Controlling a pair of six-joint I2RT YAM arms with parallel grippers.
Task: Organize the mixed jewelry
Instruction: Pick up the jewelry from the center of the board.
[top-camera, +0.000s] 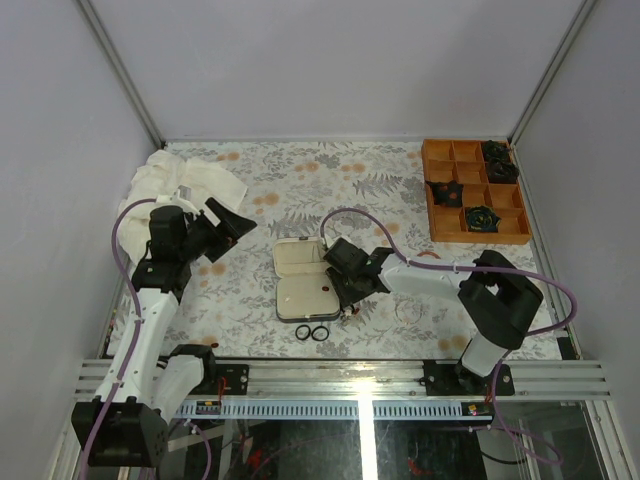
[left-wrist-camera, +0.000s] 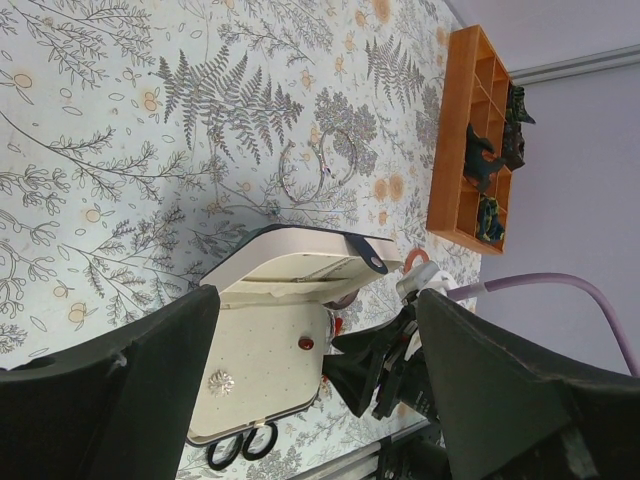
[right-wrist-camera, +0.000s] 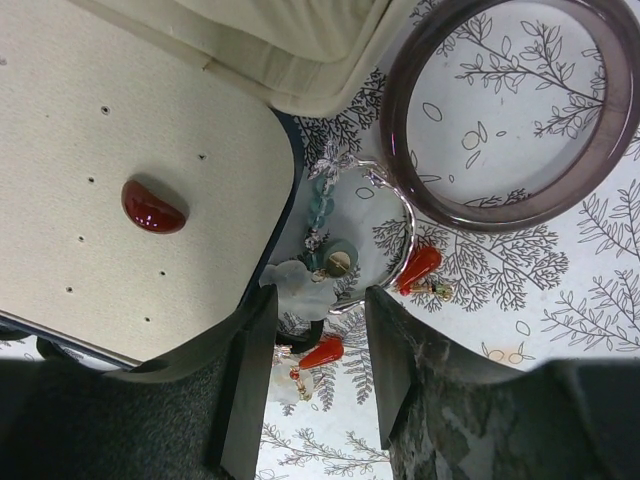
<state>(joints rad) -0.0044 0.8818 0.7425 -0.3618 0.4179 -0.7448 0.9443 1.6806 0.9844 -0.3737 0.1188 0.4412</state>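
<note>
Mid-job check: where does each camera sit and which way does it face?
Top external: above and behind the bases, looking down at the table; left arm and right arm show.
Left wrist: on left end effector, facing the open case and orange tray; own fingers frame it.
Right wrist: on right end effector, close over bangle and case edge; own fingers below.
All share the case.

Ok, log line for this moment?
left gripper: open, raised, holding nothing | right gripper: open over red earrings beside case | case: open, one red bead on lining | bangle, two black rings: on table outside case
</note>
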